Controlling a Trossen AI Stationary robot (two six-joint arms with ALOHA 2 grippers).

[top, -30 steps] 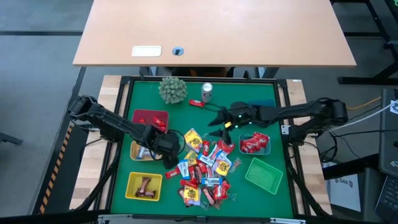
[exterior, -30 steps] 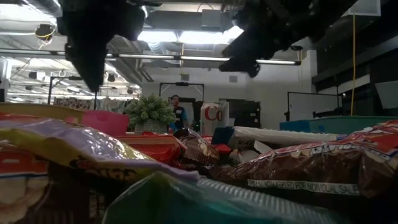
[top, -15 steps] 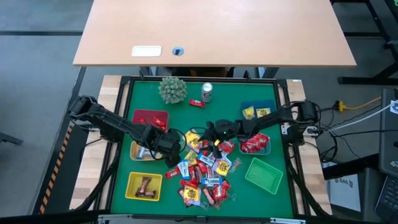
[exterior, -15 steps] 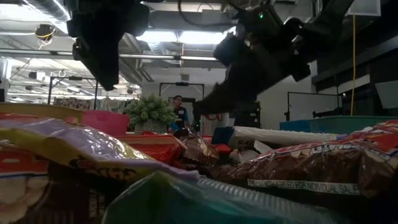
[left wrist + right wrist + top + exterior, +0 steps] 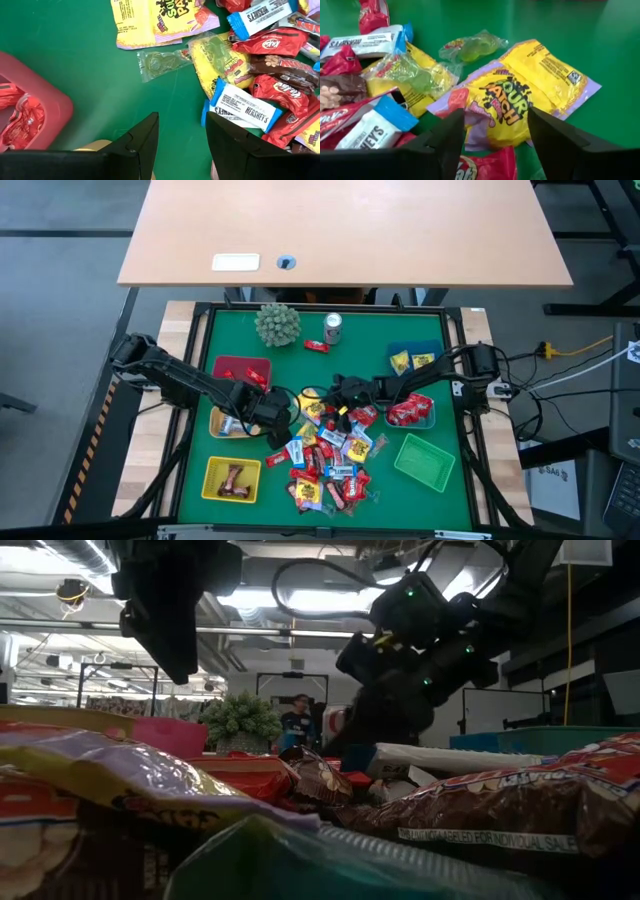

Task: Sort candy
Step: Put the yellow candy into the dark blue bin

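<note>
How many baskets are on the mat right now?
6: red basket upper left, two yellow baskets lower left, green basket lower right, blue basket upper right, clear basket below it.

The counter (image 5: 420, 480) has a green top inside a dark frame. A heap of candy (image 5: 328, 448) lies loose at its middle and toward the near edge. On the left stand a red basket (image 5: 242, 370), a yellow basket (image 5: 221, 423) nearer, and another yellow basket (image 5: 232, 480) nearest. On the right are a blue basket (image 5: 412, 358), a clear basket (image 5: 410, 411) of red sweets and a green basket (image 5: 424, 461). At the far edge sit a spiky green ball (image 5: 277, 324), a silver can (image 5: 333, 328) and one red sweet (image 5: 316, 347).
</note>
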